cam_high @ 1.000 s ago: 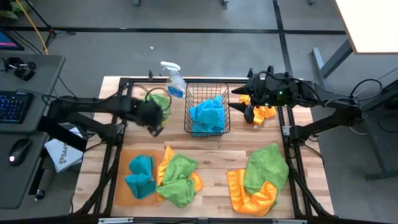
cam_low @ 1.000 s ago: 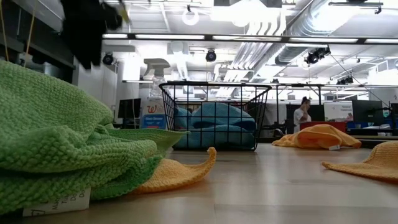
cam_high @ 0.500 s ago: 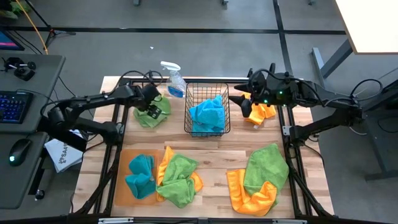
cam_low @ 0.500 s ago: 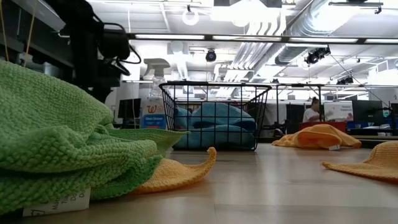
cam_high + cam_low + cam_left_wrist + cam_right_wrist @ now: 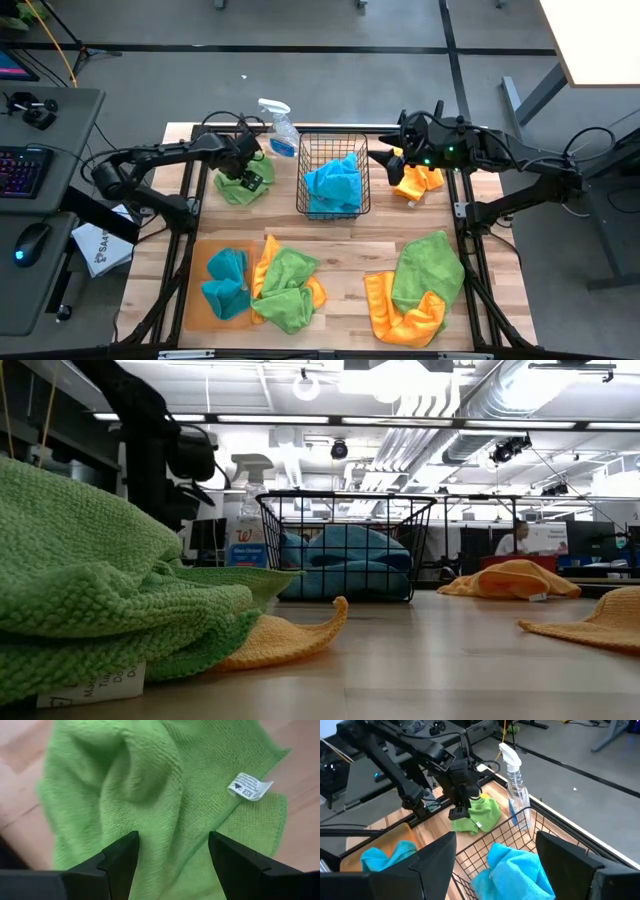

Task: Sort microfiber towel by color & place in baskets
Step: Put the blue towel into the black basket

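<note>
A crumpled green towel (image 5: 236, 188) (image 5: 165, 785) lies near the table's far left corner. My left gripper (image 5: 248, 174) (image 5: 172, 840) is open and points down over it, one finger on each side of a raised fold. A white tag (image 5: 248, 786) sticks out at the towel's edge. The black wire basket (image 5: 333, 137) (image 5: 520, 827) holds blue towels (image 5: 333, 182). The orange tray (image 5: 200, 312) holds one blue towel (image 5: 226, 282). My right gripper (image 5: 378, 162) (image 5: 495, 870) hangs open just right of the basket, beside an orange towel (image 5: 425, 180). My left gripper comes at the green towel from above, pointing down, its open fingers (image 5: 120, 855) astride a fold near the towel's middle. I cannot tell whether the fingertips touch the cloth. The towel lies on the table.
A clear spray bottle (image 5: 280, 130) stands at the far edge between the green towel and the basket. A green and orange pile (image 5: 285, 288) lies beside the tray. A green towel on an orange one (image 5: 420, 285) lies near right. Bare wood shows mid-table (image 5: 350, 250).
My left gripper has travelled from the table's left middle toward the far edge and come down over the green towel, then slowed there. The towel has not moved.
</note>
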